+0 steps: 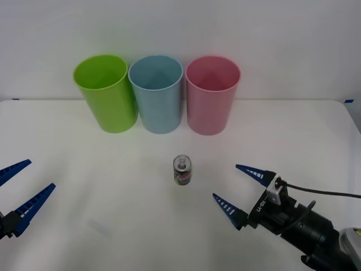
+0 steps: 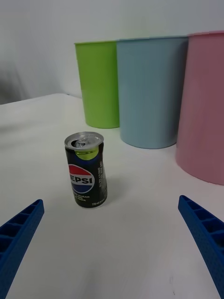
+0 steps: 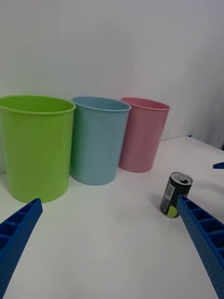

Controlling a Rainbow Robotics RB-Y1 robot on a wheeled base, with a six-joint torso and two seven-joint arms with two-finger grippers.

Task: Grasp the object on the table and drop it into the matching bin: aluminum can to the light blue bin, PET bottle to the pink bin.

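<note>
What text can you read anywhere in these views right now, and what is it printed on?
"PEPSI": on the red, white and blue logo of the aluminum can, standing upright on the table.
Small vertical print beside that logo and a line near the can's base: too small to read.
White lettering on the black wrist of the right hand: too blurred to read.
Lime green bin, light blue bin, pink bin: no text.

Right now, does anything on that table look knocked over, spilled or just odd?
Nothing stands out. The aluminum can stands upright on the table, no spill around it. The lime green bin, light blue bin and pink bin stand upright in a row behind it. Both the right gripper and left gripper are open, away from the can.
</note>
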